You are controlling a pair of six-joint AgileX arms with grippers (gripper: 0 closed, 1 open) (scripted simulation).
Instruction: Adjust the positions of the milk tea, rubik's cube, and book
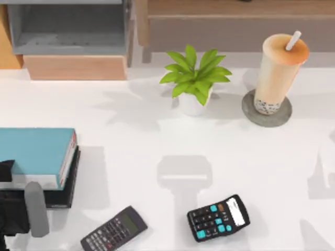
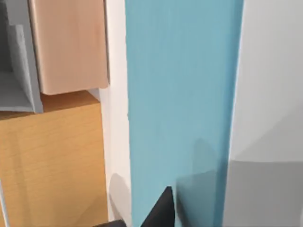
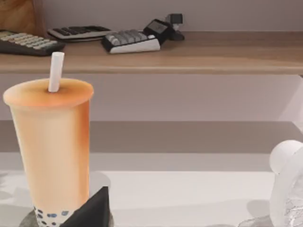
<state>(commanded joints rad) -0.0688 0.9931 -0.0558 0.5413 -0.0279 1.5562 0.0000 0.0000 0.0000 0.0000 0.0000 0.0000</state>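
At the table's near left edge, the left gripper (image 1: 23, 212) sits against the book (image 1: 34, 154) (teal cover, resting on a thinner black book (image 1: 65, 196)); whether its claw is wide or narrow cannot be told. Two calculators (image 1: 217, 218) lie near centre. Farther back right, the milk tea (image 1: 277, 70) stands upright on a grey coaster (image 1: 251, 112), beside a potted plant (image 1: 194, 78).

No text, brand or number is showing legibly anywhere. The keys on the dark grey slim calculator (image 1: 114, 229) and on the black calculator with bright blue keys (image 1: 218, 217) are appearing too small to read.
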